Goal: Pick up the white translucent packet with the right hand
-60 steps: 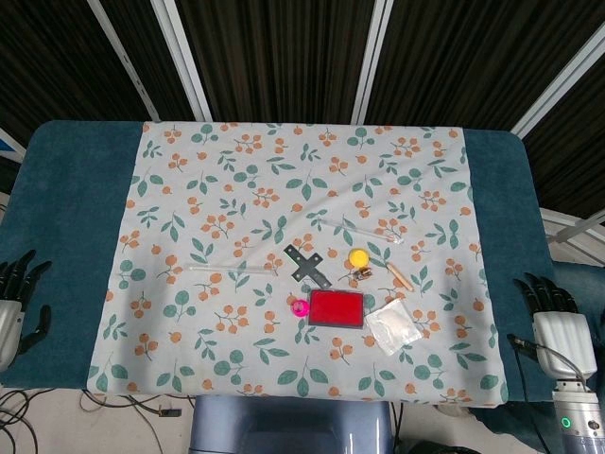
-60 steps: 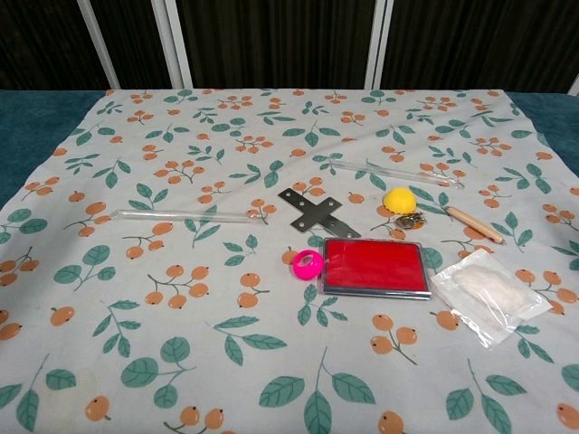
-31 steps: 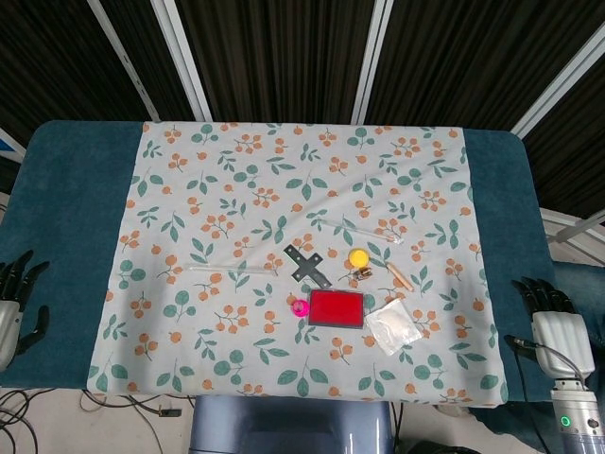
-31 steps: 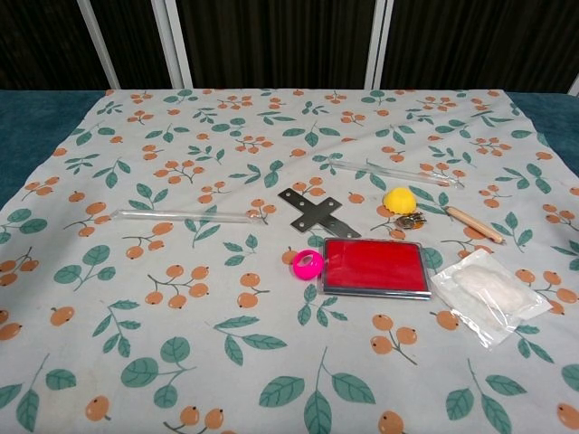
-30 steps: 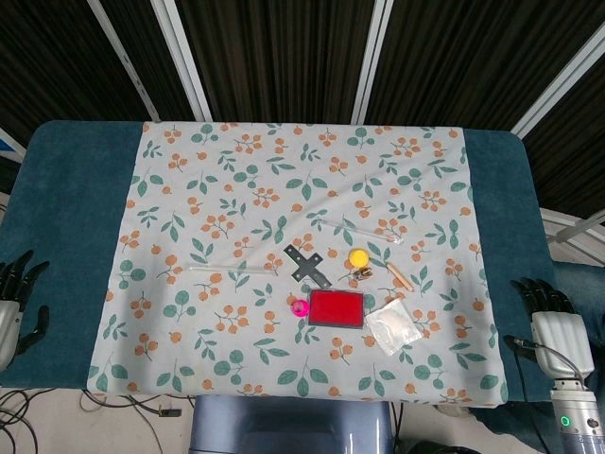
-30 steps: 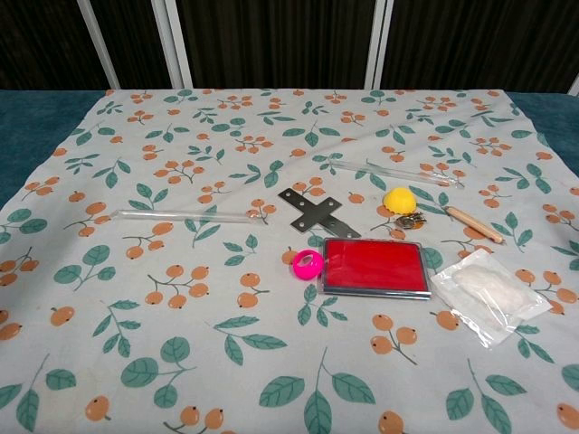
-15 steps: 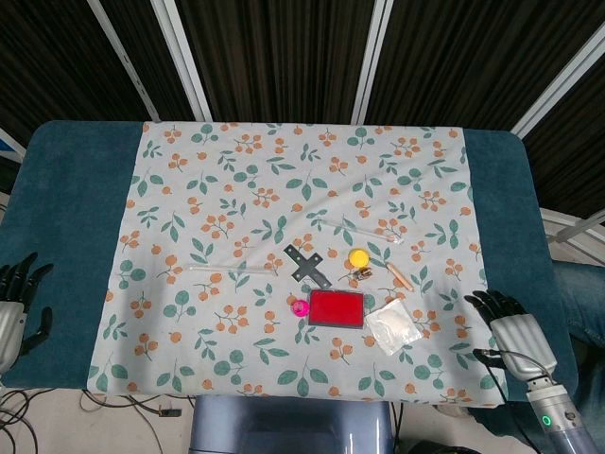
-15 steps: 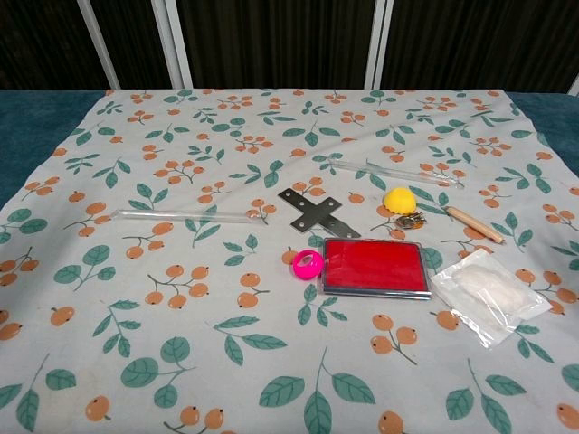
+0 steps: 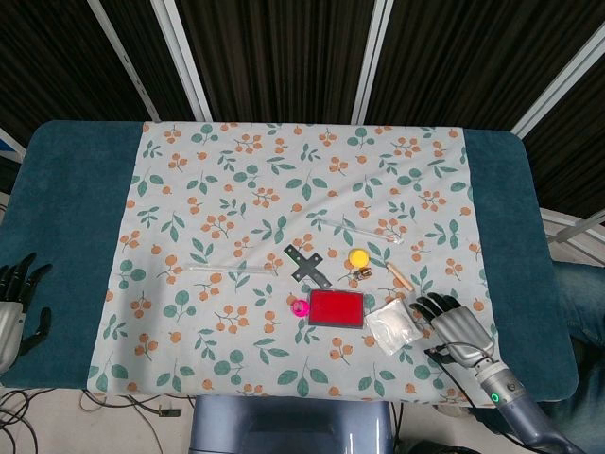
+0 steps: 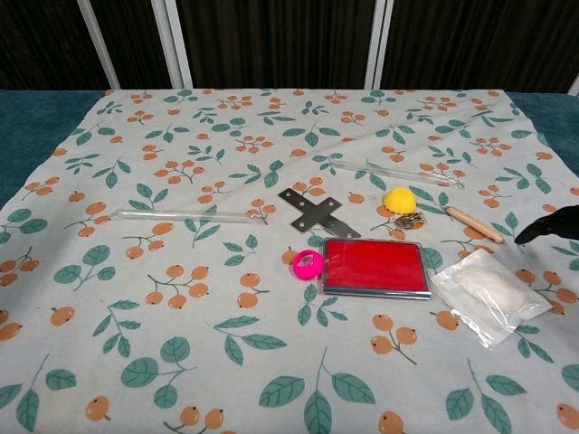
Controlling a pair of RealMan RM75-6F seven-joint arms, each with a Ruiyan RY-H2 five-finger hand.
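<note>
The white translucent packet [image 9: 392, 327] [image 10: 489, 296] lies flat on the floral cloth, just right of a red rectangular tin [image 9: 336, 308] [image 10: 375, 267]. My right hand [image 9: 451, 327] hovers right of the packet with its fingers spread, holding nothing; there is a small gap between them. In the chest view only dark fingertips [image 10: 547, 223] show at the right edge, above and right of the packet. My left hand [image 9: 14, 307] hovers open at the far left edge of the table, far from everything.
Near the packet lie a wooden stick [image 9: 402, 276], a yellow ball [image 9: 358, 257], a small metal piece [image 9: 361, 275], a pink ring [image 9: 300, 307], a dark cross-shaped bracket [image 9: 308, 267] and two clear glass tubes [image 9: 359, 230] [image 9: 232, 269]. Teal table [image 9: 66, 199] borders the cloth.
My right hand has moved left from the table's right edge over the cloth, close beside the packet, and its fingertips have entered the chest view. The left hand stays put.
</note>
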